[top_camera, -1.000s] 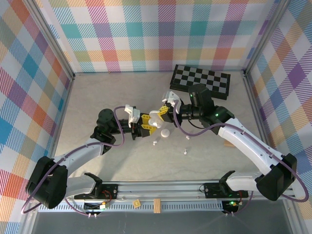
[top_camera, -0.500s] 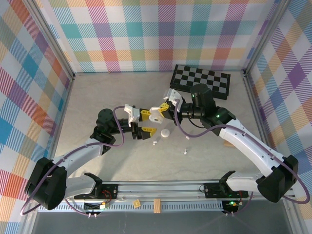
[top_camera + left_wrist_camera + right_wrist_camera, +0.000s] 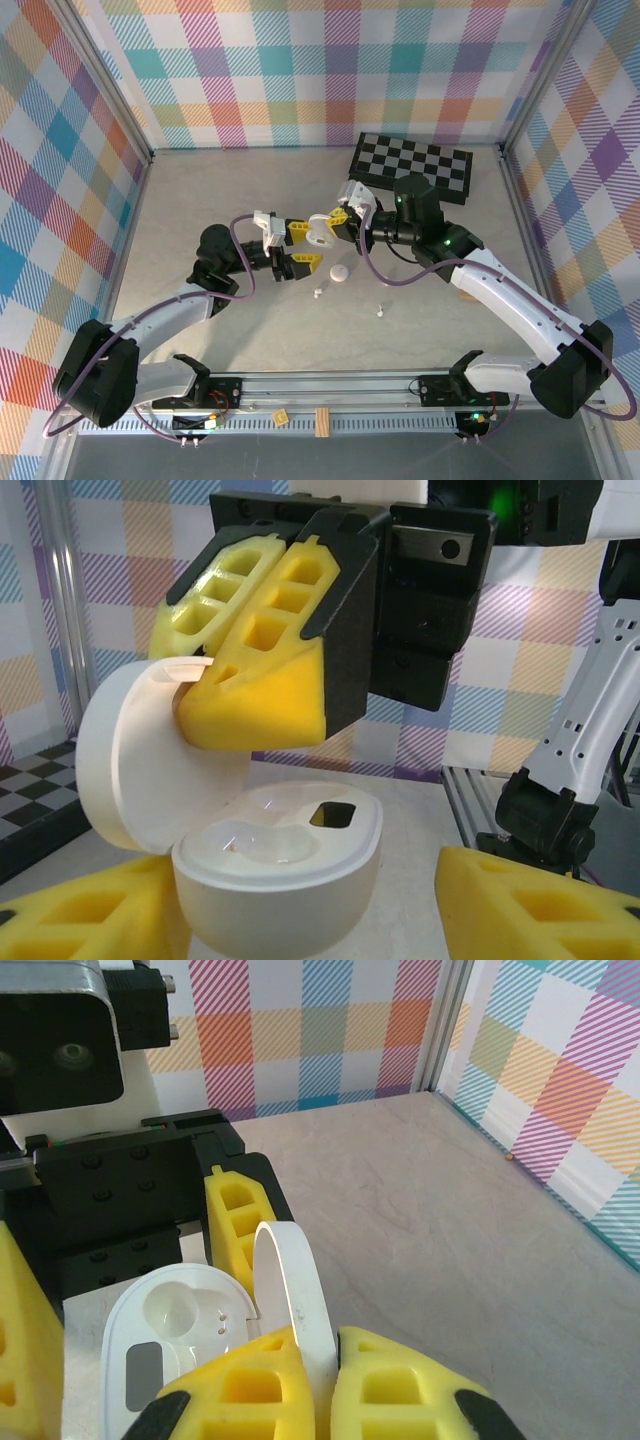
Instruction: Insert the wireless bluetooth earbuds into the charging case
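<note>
**Open charging case being held by its lid alone**

The lid (image 3: 290, 1285) of the charging case (image 3: 280, 865) is being pinched between the pressed-together fingers of the right gripper (image 3: 318, 1360). The left gripper (image 3: 302, 247) is being kept spread around the base, one finger seemingly touching it and the other apart. One earbud (image 3: 317, 293) and a second earbud (image 3: 381, 312) are lying on the table (image 3: 220, 200), lower centre of the overhead frame, well apart from the case, whose wells look empty. With the base unclamped, the load is probably being carried by the hinge. The smooth lid could be slipped from the pads, or the base swung shut or dropped among the buds.
</note>
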{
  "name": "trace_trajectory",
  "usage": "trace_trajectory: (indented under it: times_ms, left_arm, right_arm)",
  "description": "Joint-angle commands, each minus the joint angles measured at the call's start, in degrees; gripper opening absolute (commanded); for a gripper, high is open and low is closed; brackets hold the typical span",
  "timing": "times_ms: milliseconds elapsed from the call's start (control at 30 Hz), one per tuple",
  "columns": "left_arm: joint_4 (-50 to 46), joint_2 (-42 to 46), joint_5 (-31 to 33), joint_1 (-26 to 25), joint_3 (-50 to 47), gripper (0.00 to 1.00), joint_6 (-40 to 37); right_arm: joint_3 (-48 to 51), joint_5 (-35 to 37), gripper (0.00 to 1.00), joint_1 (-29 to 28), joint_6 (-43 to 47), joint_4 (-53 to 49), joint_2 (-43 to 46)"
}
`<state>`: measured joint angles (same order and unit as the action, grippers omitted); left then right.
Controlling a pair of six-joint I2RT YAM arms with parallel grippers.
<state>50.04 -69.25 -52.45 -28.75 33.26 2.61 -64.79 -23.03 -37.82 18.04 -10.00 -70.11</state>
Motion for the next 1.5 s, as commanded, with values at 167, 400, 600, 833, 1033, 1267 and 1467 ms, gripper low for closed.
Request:
trace_trajectory:
  times_ms: [167,400,600,833,1033,1267,1467]
  left_arm:
    - [3.82,-0.94,-1.42,-0.43,0.76,0.52,1.75]
    - [4.65,-1.88,-1.68,-0.69,1.28,0.5,2.44]
    - [4.91,-2.51,-2.12,-0.78,1.81,0.45,2.78]
    - [5.86,-2.83,-1.78,-0.87,1.9,0.51,3.54]
    - [6.15,-3.56,-2.11,-0.87,2.51,0.51,4.88]
    - [6.45,-4.41,-2.73,-0.87,3.13,0.43,5.4]
    - [6.47,-4.74,-3.22,-0.87,3.05,0.36,4.46]
  right_arm:
    - [0.28,-2.12,0.0,0.4,0.15,1.3,1.07]
    - [0.46,-3.25,0.0,0.37,0.23,0.93,1.01]
    - [0.62,-3.23,0.0,0.39,0.49,0.66,1.2]
    - [0.63,-2.73,0.0,0.39,1.03,0.07,1.15]
    - [0.99,-2.82,0.0,0.45,1.14,0.43,0.94]
    - [1.34,-2.57,0.0,0.39,1.26,0.96,1.18]
    - [1.07,-2.04,0.0,0.46,1.29,0.6,1.51]
